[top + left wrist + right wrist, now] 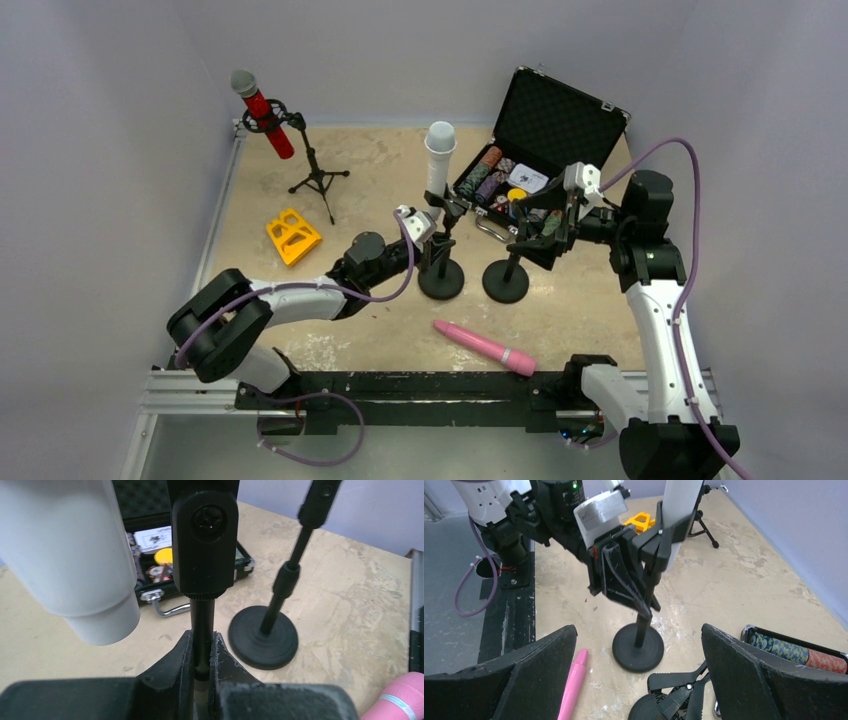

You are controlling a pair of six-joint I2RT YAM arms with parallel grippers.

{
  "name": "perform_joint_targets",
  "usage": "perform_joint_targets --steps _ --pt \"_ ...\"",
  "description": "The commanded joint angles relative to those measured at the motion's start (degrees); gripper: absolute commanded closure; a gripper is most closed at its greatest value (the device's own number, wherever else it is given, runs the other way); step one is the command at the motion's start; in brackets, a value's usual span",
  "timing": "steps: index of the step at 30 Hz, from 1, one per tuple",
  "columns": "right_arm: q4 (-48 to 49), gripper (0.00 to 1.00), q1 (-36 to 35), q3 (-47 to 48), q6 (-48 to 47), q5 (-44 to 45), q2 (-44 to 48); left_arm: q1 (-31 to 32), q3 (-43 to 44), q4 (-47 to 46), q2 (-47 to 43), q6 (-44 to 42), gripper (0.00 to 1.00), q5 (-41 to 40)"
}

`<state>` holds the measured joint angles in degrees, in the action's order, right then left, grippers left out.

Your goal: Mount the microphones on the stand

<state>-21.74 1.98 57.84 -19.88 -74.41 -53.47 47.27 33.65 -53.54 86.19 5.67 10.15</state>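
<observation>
The left hand [202, 649] is pressed together on the thin pole of the middle stand [441, 279], gripping it high up, just below the clip. The white mic [439, 154] sits in that clip, near upright with its head up, and its lower end hangs just beside the pole in the left wrist view.

The right hand [638, 631] is spread wide and holds nothing. It hovers over the empty stand [505, 283], whose round base stands just to the right of the middle stand's base. The top of this stand shows between the fingers [744, 665] at the bottom of the right wrist view.

The red mic [262, 108] is clipped into the tripod stand [318, 180] at the far left corner of the desk [380, 170], tilted with its grey head up and to the left. The pink mic [487, 347] lies flat on the desk near the front edge, in front of the two round bases and touching neither.

An open black case [560, 110] with stacks of chips [488, 160] rests at the far right, behind the right hand. A yellow block [292, 236] lies on the left side.
</observation>
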Motion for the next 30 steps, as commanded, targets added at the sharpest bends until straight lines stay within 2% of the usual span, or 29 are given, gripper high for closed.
perform_joint_targets --steps 1,7,16,23,30 --pt "2.0 0.01 0.5 -0.8 0.7 -1.3 1.0 -4.9 2.1 0.0 -7.6 -5.0 1.00 -4.0" --pt "2.2 0.01 0.9 -1.2 0.6 -1.6 1.2 -13.3 5.2 2.7 -8.0 -10.7 1.00 -7.6" --pt "2.3 0.01 1.1 -1.7 0.0 -2.4 1.1 -24.7 15.3 4.1 2.4 -12.1 1.00 -1.9" --pt "1.7 0.01 1.3 -1.8 -1.0 -2.6 0.4 -30.1 23.0 6.5 10.0 -11.8 1.00 3.7" --pt "1.1 0.01 1.4 -1.9 -2.1 -2.5 -0.6 -32.3 24.6 7.1 14.4 -11.4 1.00 7.5"
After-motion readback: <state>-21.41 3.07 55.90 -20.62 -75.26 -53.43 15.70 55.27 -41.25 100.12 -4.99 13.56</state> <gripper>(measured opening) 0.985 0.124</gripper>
